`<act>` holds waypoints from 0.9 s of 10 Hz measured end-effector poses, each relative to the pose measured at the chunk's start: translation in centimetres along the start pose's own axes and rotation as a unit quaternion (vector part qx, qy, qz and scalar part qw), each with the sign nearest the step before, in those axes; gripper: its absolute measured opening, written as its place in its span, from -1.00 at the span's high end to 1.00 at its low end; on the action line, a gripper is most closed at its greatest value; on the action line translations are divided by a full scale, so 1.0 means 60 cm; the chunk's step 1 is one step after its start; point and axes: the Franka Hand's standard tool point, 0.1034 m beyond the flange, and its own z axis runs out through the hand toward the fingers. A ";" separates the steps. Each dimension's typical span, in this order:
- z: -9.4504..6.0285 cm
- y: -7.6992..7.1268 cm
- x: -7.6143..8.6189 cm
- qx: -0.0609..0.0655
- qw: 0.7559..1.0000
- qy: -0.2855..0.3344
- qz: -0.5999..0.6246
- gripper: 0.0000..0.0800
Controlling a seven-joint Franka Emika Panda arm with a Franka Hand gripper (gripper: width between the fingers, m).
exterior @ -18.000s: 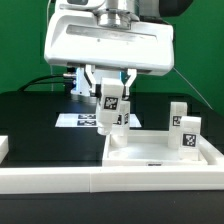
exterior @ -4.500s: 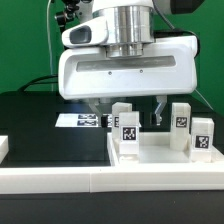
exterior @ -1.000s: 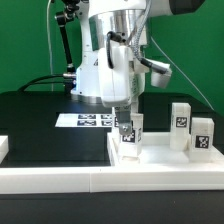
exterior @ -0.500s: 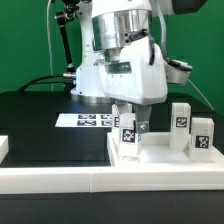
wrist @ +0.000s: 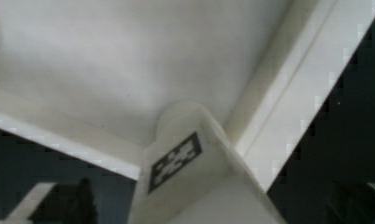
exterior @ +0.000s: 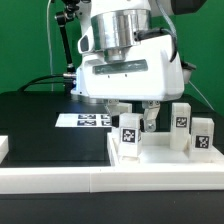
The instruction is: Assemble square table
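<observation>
Square table top (exterior: pixel 160 160), a white rimmed tray, lies on the black counter (exterior: pixel 40 120) at the near right of the exterior view. Over its left part hangs the arm's claw (exterior: pixel 136 113), fingers spread and holding nothing. One tagged leg post (exterior: pixel 129 138) stands upright just below the claw, near the tray's left rim; two more (exterior: pixel 181 126) (exterior: pixel 201 138) stand at the right. Beyond, the marker board (exterior: pixel 80 120) lies flat.
</observation>
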 end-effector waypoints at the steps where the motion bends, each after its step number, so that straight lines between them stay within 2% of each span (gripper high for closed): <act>1: -0.004 -0.003 0.003 -0.009 0.997 0.003 -0.071 -0.62; 2: -0.006 -0.004 0.006 -0.014 0.991 0.007 -0.132 -0.62; 5: -0.008 -0.008 0.003 -0.023 0.977 0.006 -0.212 -0.62; 6: -0.008 -0.008 0.003 -0.027 0.963 0.006 -0.267 -0.62; 9: -0.007 -0.007 0.003 -0.028 0.949 0.005 -0.313 -0.60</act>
